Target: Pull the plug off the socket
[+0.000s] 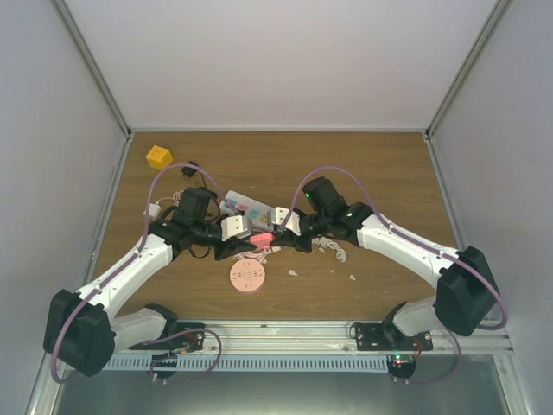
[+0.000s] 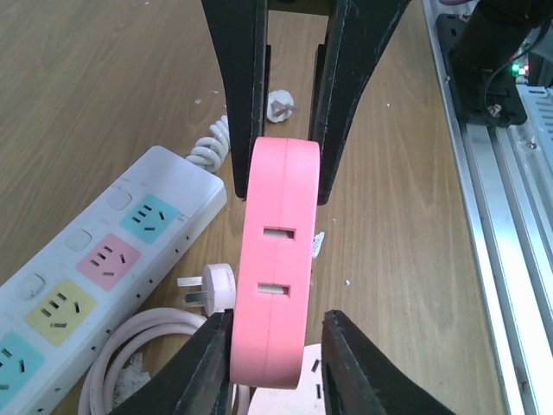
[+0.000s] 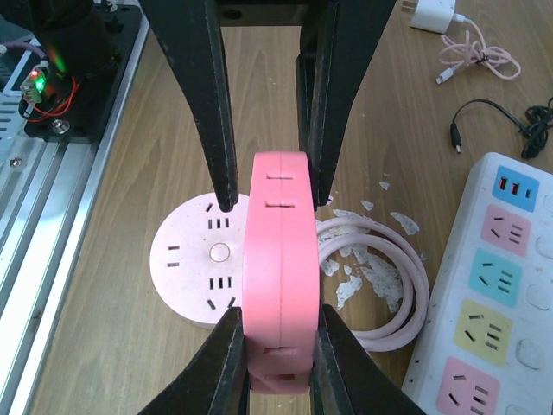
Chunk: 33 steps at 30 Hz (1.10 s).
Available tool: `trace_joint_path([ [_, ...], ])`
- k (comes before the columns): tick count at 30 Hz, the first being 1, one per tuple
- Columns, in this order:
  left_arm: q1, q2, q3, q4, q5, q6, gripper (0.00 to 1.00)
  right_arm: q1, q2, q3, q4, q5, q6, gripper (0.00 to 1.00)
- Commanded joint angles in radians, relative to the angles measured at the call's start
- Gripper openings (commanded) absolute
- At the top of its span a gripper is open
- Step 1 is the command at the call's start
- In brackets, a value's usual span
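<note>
Over the wooden table (image 1: pixel 389 173), left fingers (image 2: pixel 203 367) close around 1 pink socket (image 2: pixel 276 259) that right fingers clamp.

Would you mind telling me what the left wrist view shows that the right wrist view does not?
Only the left wrist view shows a loose white plug lying by the power strip. Only the right wrist view shows a white charger and a black cable. Both show the pink socket clamped between black fingers, plus the strip and coiled cable.
</note>
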Motion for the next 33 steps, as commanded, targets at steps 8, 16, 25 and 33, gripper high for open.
trace_joint_path([
  [8, 0.001, 0.018, 0.016, 0.035, 0.053, -0.002, 0.23, -0.001, -0.023, -0.003, 0.018, -0.04, -0.008, 0.01],
  [16, -0.011, 0.032, 0.02, 0.039, 0.063, -0.011, 0.24, -0.001, -0.025, -0.003, 0.018, -0.042, -0.009, 0.01],
  [25, 0.015, 0.013, 0.024, 0.051, 0.097, -0.026, 0.02, -0.007, -0.037, -0.011, 0.021, -0.031, -0.008, 0.35],
  [33, 0.15, -0.008, 0.051, 0.062, 0.285, -0.082, 0.0, -0.06, -0.097, -0.024, 0.047, -0.053, 0.01, 0.81],
])
